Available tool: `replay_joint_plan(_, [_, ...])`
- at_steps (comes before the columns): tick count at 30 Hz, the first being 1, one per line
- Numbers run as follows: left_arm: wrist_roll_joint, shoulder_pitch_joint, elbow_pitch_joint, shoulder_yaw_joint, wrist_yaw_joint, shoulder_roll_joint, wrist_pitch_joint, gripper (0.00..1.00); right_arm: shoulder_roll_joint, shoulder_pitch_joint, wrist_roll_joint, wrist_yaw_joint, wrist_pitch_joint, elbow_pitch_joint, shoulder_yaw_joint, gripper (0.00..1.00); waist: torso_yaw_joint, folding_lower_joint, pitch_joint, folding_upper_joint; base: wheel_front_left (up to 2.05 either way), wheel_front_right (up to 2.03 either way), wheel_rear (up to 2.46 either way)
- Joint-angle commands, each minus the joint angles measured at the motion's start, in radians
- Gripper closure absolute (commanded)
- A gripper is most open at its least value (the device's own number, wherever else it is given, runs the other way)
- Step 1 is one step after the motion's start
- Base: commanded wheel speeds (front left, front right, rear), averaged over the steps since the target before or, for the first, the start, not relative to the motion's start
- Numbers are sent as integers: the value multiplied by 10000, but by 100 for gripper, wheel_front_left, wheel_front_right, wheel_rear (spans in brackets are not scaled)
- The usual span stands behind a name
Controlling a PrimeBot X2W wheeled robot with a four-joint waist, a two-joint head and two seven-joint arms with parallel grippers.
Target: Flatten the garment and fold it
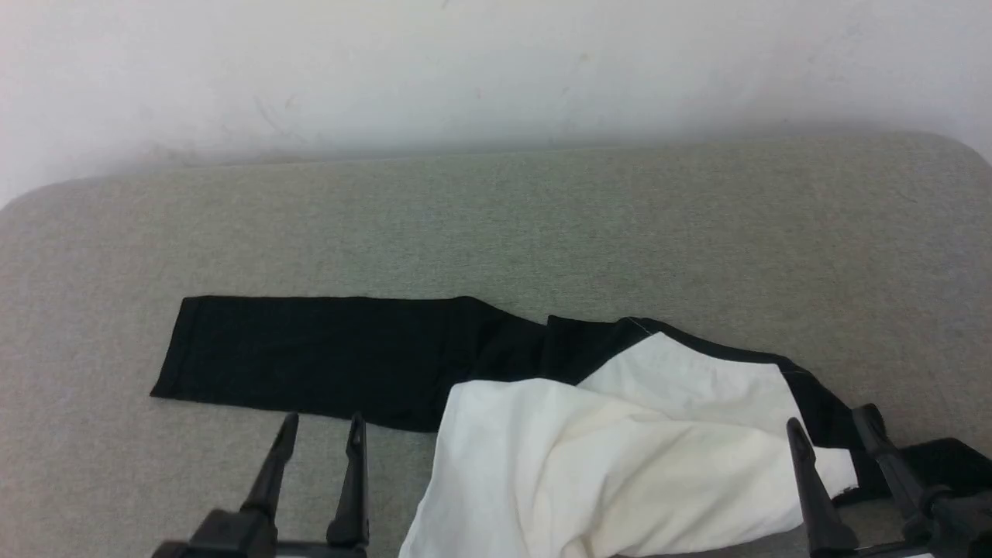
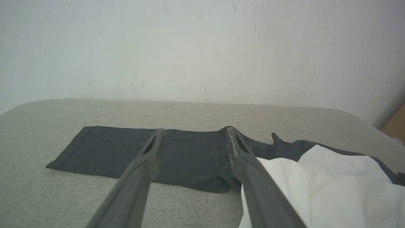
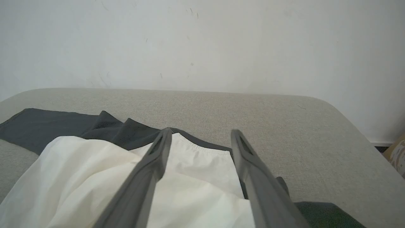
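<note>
The garment (image 1: 620, 457) lies rumpled on the grey surface, its white body bunched at the near right and one black sleeve (image 1: 325, 356) stretched flat to the left. The chest print is hidden. My left gripper (image 1: 322, 426) stands open just short of the sleeve's near edge, nothing between its fingers. In the left wrist view the sleeve (image 2: 190, 155) lies beyond the open left gripper (image 2: 194, 133). My right gripper (image 1: 829, 422) is open above the white body's right edge and the other black sleeve. The right wrist view has the white cloth (image 3: 196, 177) under the open right gripper (image 3: 201, 134).
The grey fabric-covered surface (image 1: 542, 225) has rounded far corners and meets a white wall (image 1: 496, 62) at the back. A brown box corner (image 3: 397, 153) sits off its right side.
</note>
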Motion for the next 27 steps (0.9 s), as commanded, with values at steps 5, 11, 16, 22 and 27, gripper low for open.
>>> replay_joint_plan(5, [479,-1608,-113,-104,-506,762,1150,0,35,-414,22,-7,-93,-57,-33,0,-333,1,167,0,0,0,0])
replay_joint_plan(11, [716,-3969,738,-953,-1704,1364,3909,0,36,-618,25,-7,6,12,-12,0,-419,1,770,0,0,0,0])
replay_joint_plan(16, [656,-5343,2131,-1775,-2653,1379,5946,0,36,-811,51,-7,56,53,179,0,-583,1,1291,0,0,0,0])
replay_joint_plan(22, [617,-6146,3815,-2459,-3440,1499,7683,0,37,-1105,-33,-7,205,-14,279,0,-777,1,1730,0,0,0,0])
replay_joint_plan(27, [275,-6383,4671,-2706,-3766,1310,7974,100,37,-1287,-72,-7,358,-165,211,0,-830,1,1978,0,0,0,0])
